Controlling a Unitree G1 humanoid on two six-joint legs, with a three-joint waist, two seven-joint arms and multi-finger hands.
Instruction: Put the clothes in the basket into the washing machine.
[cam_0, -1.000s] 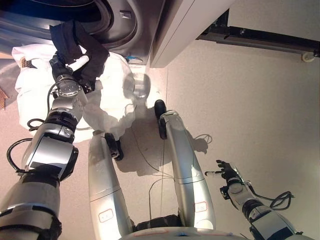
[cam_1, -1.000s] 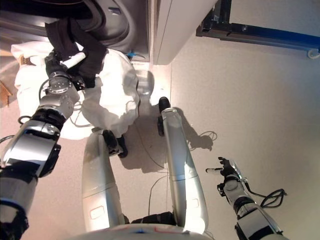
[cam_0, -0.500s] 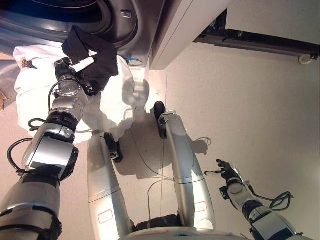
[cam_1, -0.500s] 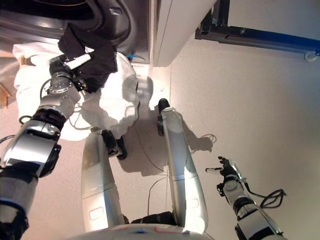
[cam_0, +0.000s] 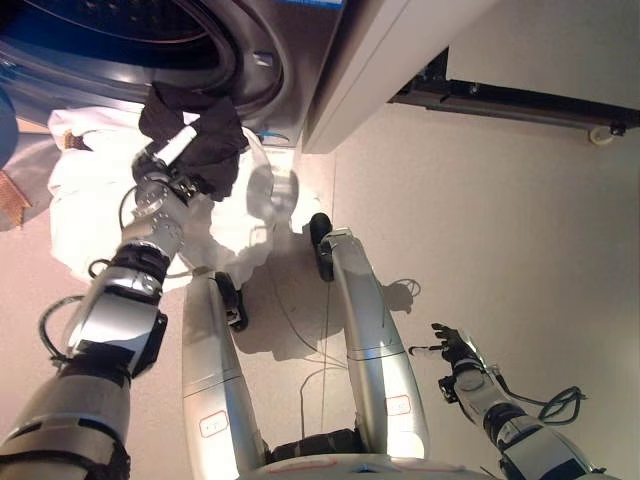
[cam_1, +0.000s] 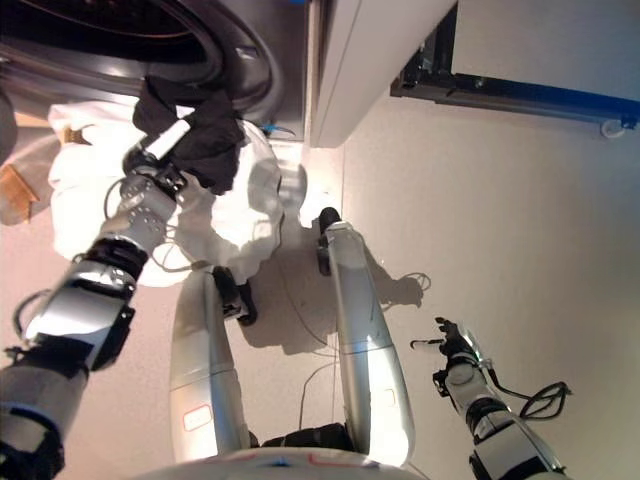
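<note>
My left hand (cam_0: 163, 172) is shut on a black garment (cam_0: 205, 135) and holds it up just below the round opening of the washing machine (cam_0: 120, 40) at the top left. The garment hangs from the hand over the basket (cam_0: 90, 215), which is lined with white cloth and stands in front of the machine. My right hand (cam_0: 455, 350) is open and empty low on the right, above the floor, far from the basket.
A white cabinet side (cam_0: 370, 60) stands right of the machine. A dark rail (cam_0: 520, 100) runs along the wall at the upper right. The beige floor (cam_0: 500, 220) stretches to the right.
My left hand has carried the black garment to the right and a little down, a bit farther from the machine's opening. The camera has tilted up a little. The right hand has stayed still.
</note>
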